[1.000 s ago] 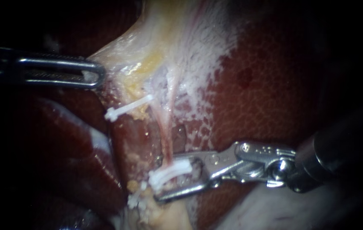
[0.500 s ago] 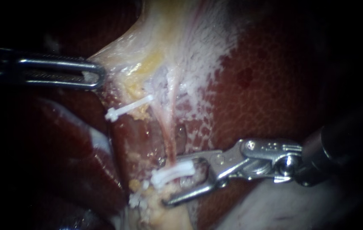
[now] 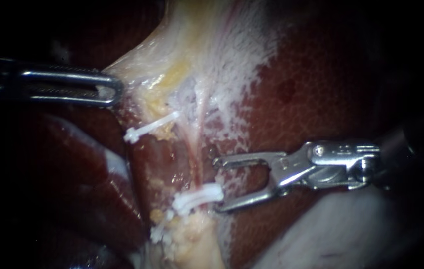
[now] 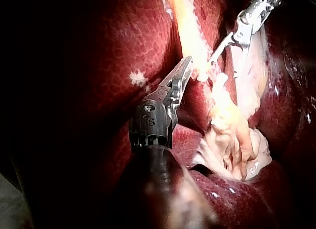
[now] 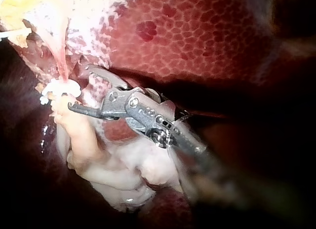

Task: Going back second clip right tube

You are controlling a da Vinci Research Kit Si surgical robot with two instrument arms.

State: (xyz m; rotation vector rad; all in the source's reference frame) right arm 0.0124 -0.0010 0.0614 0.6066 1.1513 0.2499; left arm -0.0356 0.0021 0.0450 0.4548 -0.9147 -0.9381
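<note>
Right instrument (image 3: 218, 184): jaws spread wide and empty, with only liver (image 3: 311, 89) showing through the gap. The lower clip (image 3: 197, 198) sits crosswise on the tube (image 3: 195, 164), just beside the tip of the lower jaw; I cannot tell whether they touch. The tube runs on past the tip of the upper jaw, close beside it. The upper clip (image 3: 150, 128) is well beyond both tips, over toward the left instrument (image 3: 115, 89).

Left instrument: jaws close together, the edge of the pale tissue (image 3: 182, 55) caught at their tip and pulled taut.

Crumbs of yellow fat (image 3: 187, 239) cluster past the lower clip, on the side away from the upper jaw. In the right wrist view the lower clip lies just ahead of the open jaws.
</note>
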